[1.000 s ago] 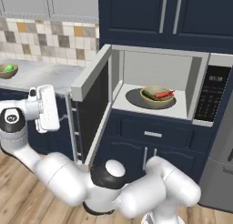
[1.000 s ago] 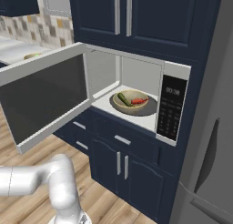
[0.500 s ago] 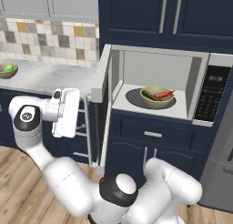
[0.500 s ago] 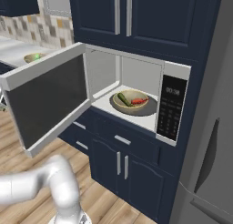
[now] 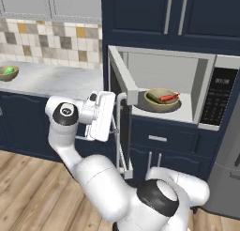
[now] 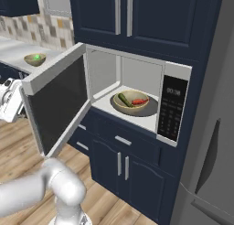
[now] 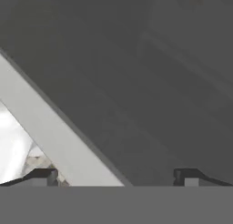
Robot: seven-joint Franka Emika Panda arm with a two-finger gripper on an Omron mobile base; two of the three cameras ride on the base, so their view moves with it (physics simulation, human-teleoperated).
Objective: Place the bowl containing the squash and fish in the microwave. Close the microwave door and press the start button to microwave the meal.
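A: What's left of the microwave?
B: The gripper, jaws spread and empty, against the outer face of the microwave door, likely to push it shut.
A: And inside?
B: The bowl on the turntable, squash left of the fish.

Bowl on turntable, microwave door open

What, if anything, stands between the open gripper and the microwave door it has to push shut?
Nothing visible does. In the hand view the gripper faces the microwave door directly, dark glass and silver frame close ahead, jaws spread wide. The bowl already sits inside the microwave.
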